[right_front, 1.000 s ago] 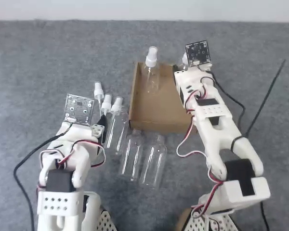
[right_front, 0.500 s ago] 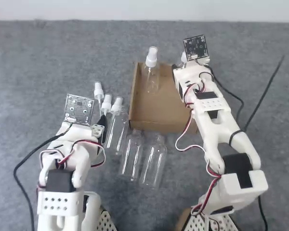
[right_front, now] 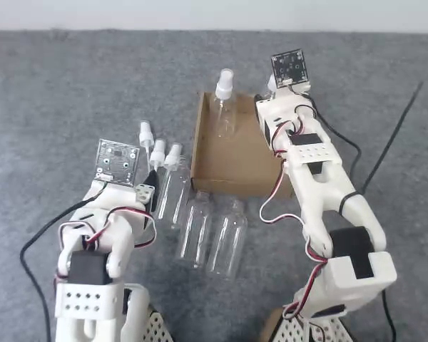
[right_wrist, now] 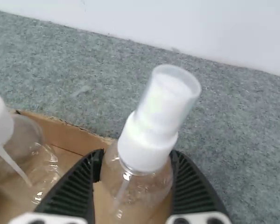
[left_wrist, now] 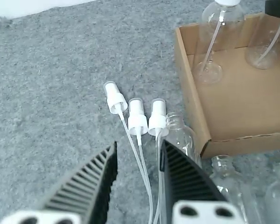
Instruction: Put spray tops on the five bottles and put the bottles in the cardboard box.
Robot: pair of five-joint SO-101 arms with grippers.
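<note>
I see the right gripper (right_wrist: 135, 157) over the 1 o'clock corner of the cardboard box (right_front: 232, 167). Its black fingers (right_wrist: 86, 179) are drawn in against the shoulders of the held bottle (right_wrist: 154, 135), one on each side. That bottle stands upright with its white spray top fitted; I cannot tell whether its base touches the box floor.

The second capped bottle (right_front: 225, 110) stands upright inside the box at its 12 o'clock end; it is just beside the held bottle, at that bottle's 9 o'clock, and apart from it.

My left gripper (left_wrist: 137, 147) hangs above the grey mat (right_front: 71, 85) at the box's 8 o'clock. Its fingers are parted by a moderate gap and grip nothing; thin dip tubes run under that gap.

Three loose spray tops (left_wrist: 136, 116) lie in a row at the left gripper's 12 o'clock, heads toward 12 and tubes trailing toward 6; they sit at the box's 9 o'clock, clear of its wall.

The nearest bare bottle (left_wrist: 179, 140) lies on its side by the box's 7 o'clock corner, its open neck just beside the third spray top. The middle bare bottle (right_front: 195, 228) and the outer bare bottle (right_front: 227, 239) lie side by side at the box's 6 o'clock, necks toward the box, uncapped.
</note>
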